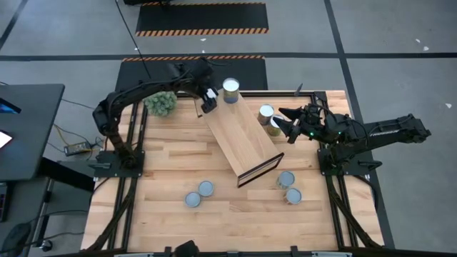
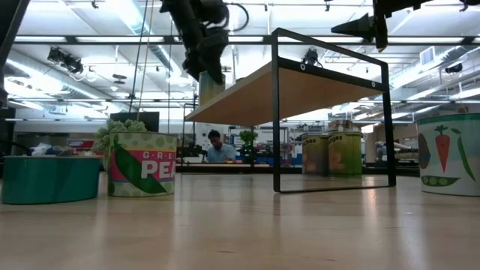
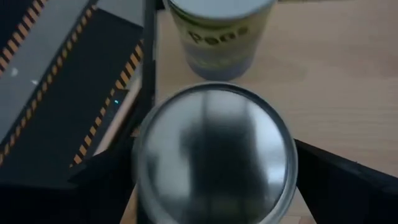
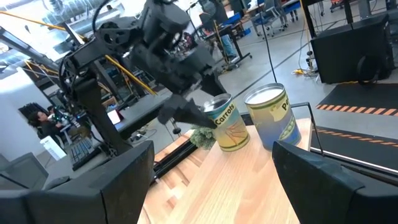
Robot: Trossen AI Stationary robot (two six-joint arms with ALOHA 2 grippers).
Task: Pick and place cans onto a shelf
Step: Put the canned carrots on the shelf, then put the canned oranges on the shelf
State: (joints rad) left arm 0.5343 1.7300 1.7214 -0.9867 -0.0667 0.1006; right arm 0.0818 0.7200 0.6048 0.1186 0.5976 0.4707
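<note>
The shelf (image 1: 246, 135) lies slantwise across the table, its light-wood top (image 2: 292, 86) raised on a dark frame. Two cans stand upright on its far end. A "Carrots" can (image 4: 227, 124) with a silvery top (image 3: 214, 155) stands between the fingers of my open left gripper (image 1: 209, 101). The gripper comes at it slanting down from the far left. The other can (image 1: 230, 88) stands just beyond it (image 3: 217, 31). My right gripper (image 1: 284, 125) waits open and level at the shelf's right side, with nothing between its fingers (image 4: 124, 180). My left gripper has one finger (image 3: 106, 180) on each side of the can's wall, just below its rim. I cannot tell whether they touch it. The can rests upright on the shelf top by its base.
Two cans (image 1: 268, 116) stand on the table right of the shelf, close to my right gripper. Two more (image 1: 289, 187) sit by the shelf's near end, and two (image 1: 199, 193) stand toward the near left. A green plant ball (image 1: 161, 103) lies at the far left.
</note>
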